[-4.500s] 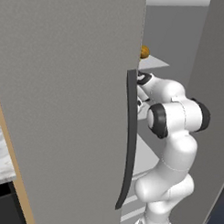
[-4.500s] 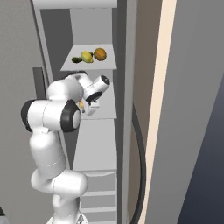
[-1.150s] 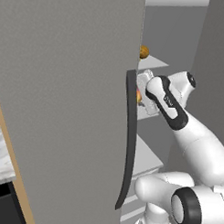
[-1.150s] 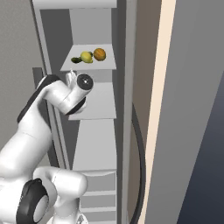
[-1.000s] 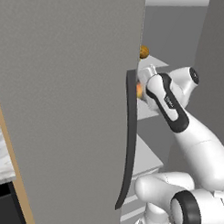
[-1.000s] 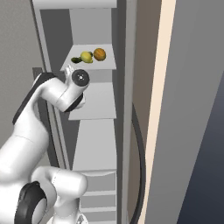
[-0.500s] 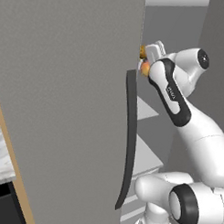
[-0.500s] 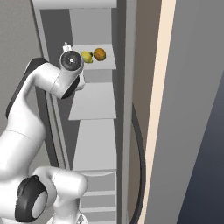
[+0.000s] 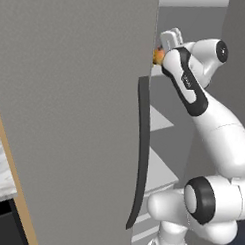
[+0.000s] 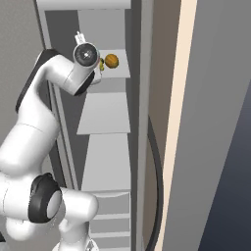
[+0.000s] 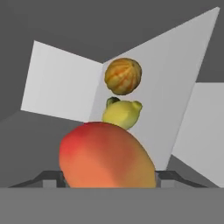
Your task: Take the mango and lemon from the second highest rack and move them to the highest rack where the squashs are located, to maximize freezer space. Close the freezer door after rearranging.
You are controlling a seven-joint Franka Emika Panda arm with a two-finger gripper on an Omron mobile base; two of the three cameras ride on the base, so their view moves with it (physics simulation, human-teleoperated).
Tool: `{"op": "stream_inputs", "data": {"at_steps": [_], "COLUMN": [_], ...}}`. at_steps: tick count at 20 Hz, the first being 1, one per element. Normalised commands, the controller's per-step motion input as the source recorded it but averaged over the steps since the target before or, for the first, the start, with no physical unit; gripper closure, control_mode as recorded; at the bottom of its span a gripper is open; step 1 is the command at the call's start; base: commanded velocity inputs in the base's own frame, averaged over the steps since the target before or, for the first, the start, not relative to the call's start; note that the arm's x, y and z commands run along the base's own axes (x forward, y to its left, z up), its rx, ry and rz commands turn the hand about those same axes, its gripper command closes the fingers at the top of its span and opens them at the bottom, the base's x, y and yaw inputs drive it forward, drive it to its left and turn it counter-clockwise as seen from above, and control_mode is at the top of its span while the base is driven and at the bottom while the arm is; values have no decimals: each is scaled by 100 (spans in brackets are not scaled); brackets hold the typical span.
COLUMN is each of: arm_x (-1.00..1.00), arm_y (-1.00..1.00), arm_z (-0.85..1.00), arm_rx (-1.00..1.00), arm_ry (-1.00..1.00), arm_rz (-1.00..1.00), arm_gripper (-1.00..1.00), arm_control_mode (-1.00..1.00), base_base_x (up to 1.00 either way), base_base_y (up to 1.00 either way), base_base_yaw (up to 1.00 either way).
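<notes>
Hand view, unlabelled mango (image 11: 107,155) clamped between fingers, lemon (image 11: 122,113), squash (image 11: 123,76) beyond

Since the earliest pictures, the white arm is seen raised from the level of the lower pale grey shelf slabs up to the uppermost pale grey shelf slab (image 10: 119,72). The two-finger gripper (image 10: 100,63), earlier held low beside the long dark door handle (image 9: 139,160), is now brought against the front edge of that top shelf. The small yellow-green fruit (image 10: 101,63), plainly visible on the shelf earlier, is now largely covered by the hand in the right base view. The wrist is turned upward, and the elbow is swung out and lower.
</notes>
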Motion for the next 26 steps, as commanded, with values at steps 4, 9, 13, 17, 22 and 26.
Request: {"op": "stream_inputs", "data": {"at_steps": [4, 9, 13, 17, 22, 26], "arm_x": [68, 72, 63, 54, 56, 57], "arm_y": [-3, -2, -5, -9, -6, -6], "arm_z": [0, 0, 0, 0, 0, -1], "arm_rx": [0, 0, 0, 0, 0, 0], "arm_ry": [0, 0, 0, 0, 0, 0], "arm_rz": [0, 0, 0, 0, 0, 0], "arm_gripper": [100, 100, 100, 100, 100, 100], "arm_control_mode": [-100, -100, -100, -100, -100, -100], "base_base_x": [0, 0, 0, 0, 0, 0], "base_base_y": [0, 0, 0, 0, 0, 0], "base_base_yaw": [0, 0, 0, 0, 0, 0]}}
